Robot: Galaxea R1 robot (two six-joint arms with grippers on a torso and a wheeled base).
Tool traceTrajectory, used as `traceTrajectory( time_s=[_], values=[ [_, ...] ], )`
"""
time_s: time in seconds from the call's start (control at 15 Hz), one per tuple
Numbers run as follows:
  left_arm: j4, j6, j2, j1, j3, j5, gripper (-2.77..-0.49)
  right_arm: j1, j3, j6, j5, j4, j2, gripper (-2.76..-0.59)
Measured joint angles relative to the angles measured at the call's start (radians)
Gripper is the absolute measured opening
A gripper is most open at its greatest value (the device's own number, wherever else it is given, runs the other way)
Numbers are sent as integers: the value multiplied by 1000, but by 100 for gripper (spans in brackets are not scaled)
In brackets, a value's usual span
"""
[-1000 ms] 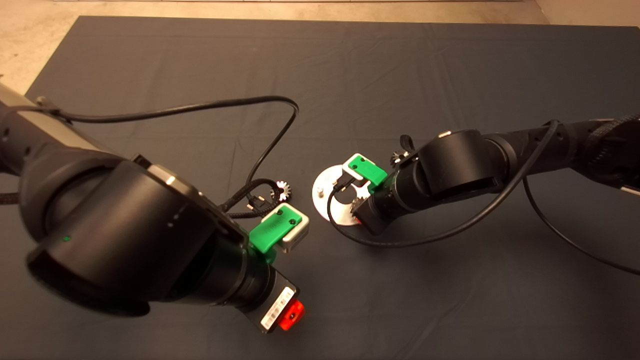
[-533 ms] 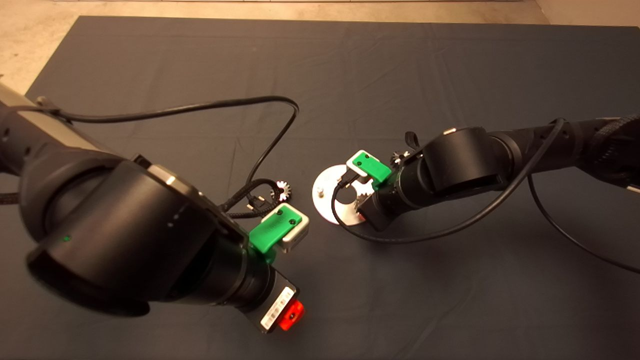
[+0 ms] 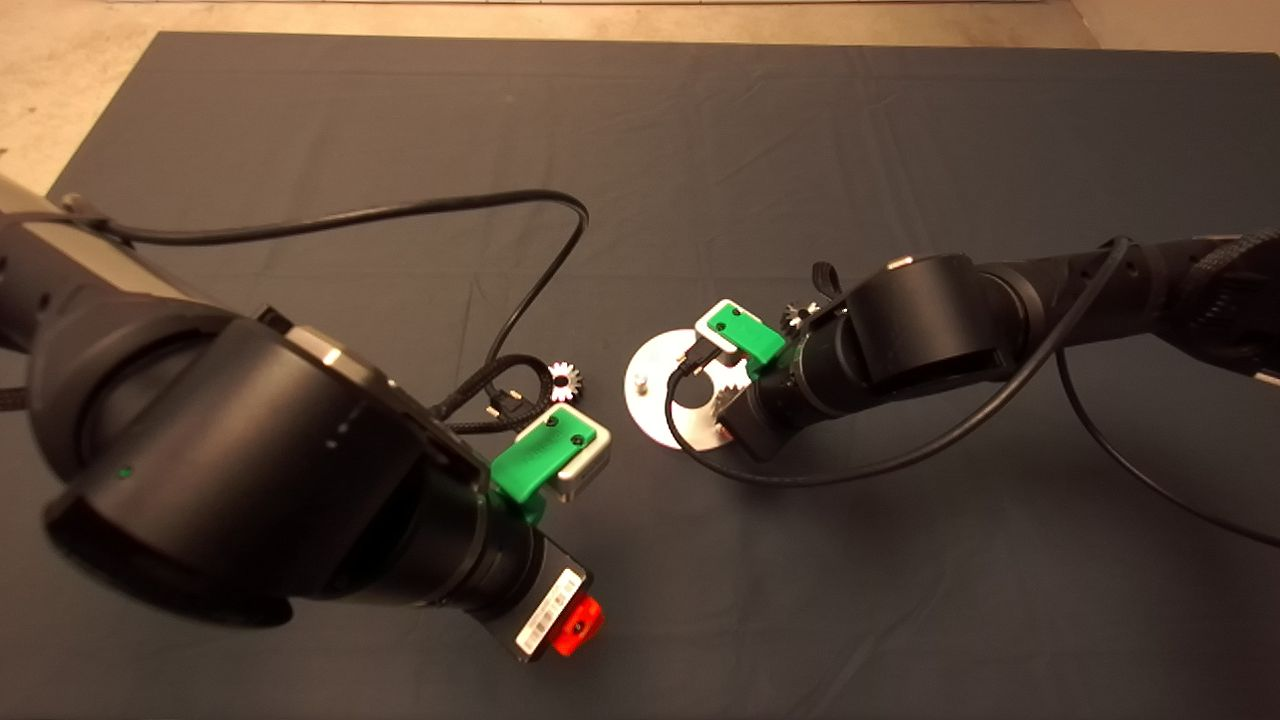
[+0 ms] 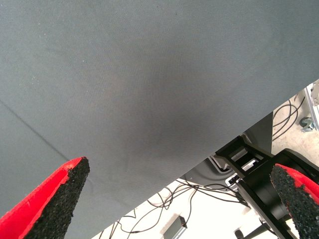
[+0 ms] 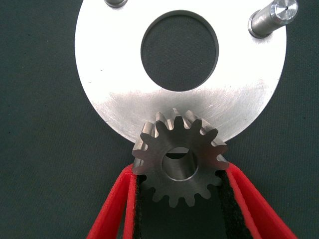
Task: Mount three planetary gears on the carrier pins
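mat [image 3: 700, 150]: dark, creased | floor [image 3: 60, 90]: beige | cables on floor [image 4: 199, 191]

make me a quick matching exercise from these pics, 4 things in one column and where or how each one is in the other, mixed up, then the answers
Things
1. right gripper
2. left gripper
3. loose gear
4. carrier disc

States
A. lies flat on the mat, two bare pins showing in the right wrist view
B. fingers wide apart, nothing between them, over the mat's edge
C. lies on the mat beside the black cable, between the disc and the left arm
D. fingers closed on a toothed gear at the disc's rim

Pairs: 1-D, 2-B, 3-C, 4-A
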Motion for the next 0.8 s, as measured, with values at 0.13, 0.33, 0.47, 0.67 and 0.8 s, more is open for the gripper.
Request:
traceTrajectory(
  time_s=[0.13,0.33,0.47,0.67,0.8],
  values=[
    [0,0,0,0,0,0,-61,-1,0,0,-1,0,0,-248],
    [0,0,0,0,0,0,-61,-3,4,0,-1,-1,0,-248],
    [0,0,0,0,0,0,-61,-4,8,0,1,-1,4,-248],
    [0,0,0,0,0,0,-61,-11,10,0,0,-2,6,-248],
    [0,0,0,0,0,0,-61,-12,10,0,-1,-2,6,-248]
  ],
)
